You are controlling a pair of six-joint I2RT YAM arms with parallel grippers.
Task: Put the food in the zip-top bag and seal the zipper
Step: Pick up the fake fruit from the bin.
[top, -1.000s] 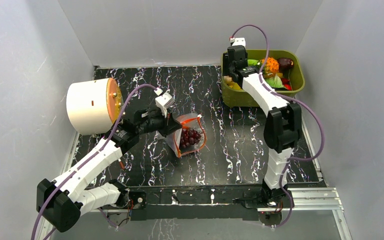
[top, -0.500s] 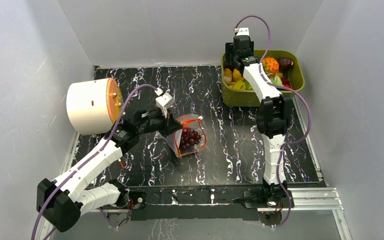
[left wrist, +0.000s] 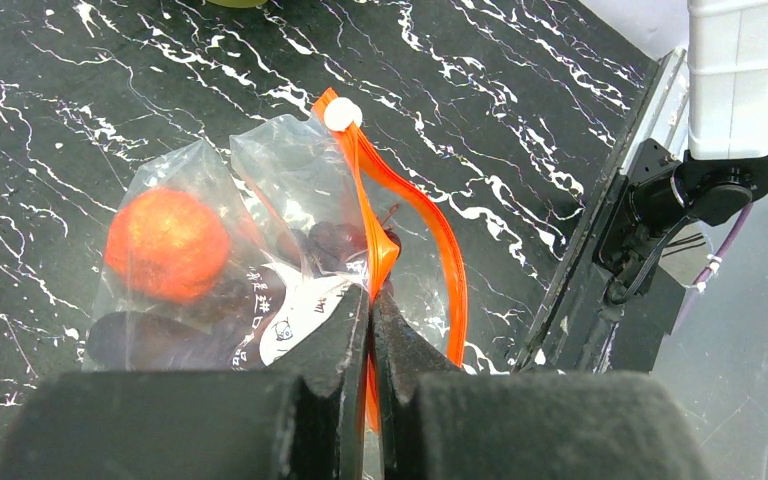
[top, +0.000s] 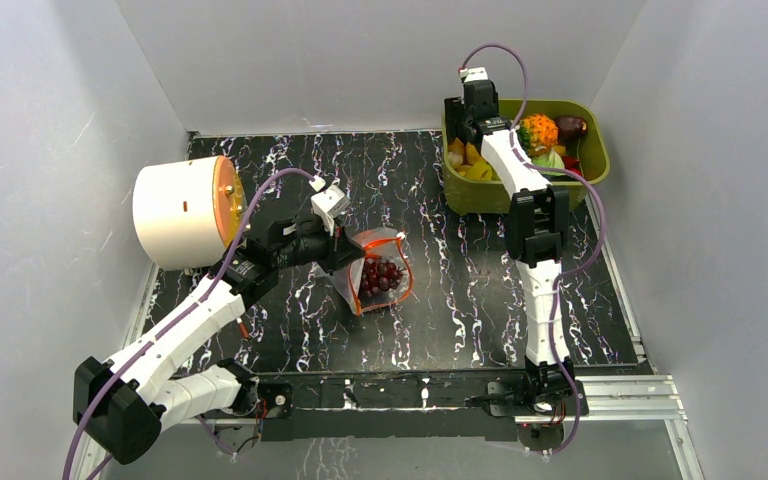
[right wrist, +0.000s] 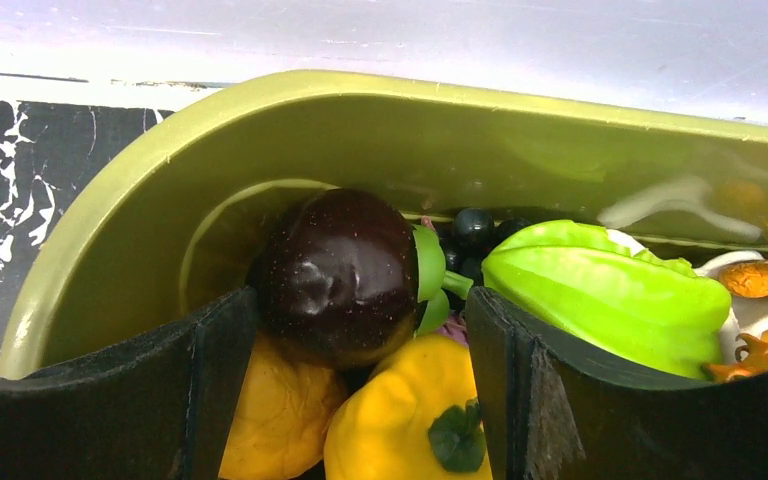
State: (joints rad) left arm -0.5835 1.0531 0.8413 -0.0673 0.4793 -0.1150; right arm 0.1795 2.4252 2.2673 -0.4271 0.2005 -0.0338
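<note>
The clear zip-top bag lies mid-table with dark purple grapes and an orange-red round piece inside. My left gripper is shut on the bag's orange-red zipper at its mouth edge and holds the mouth up. My right gripper is open, down inside the olive-green bin. Between its fingers sit a dark maroon round fruit and a yellow pepper, with a second yellow piece to their left.
A white cylinder with an orange face lies at the table's left. The bin holds more toy food, including a light green piece and an orange piece. White walls close in on three sides.
My right arm has reached lower into the bin's left end. The left arm and the bag have not moved.
</note>
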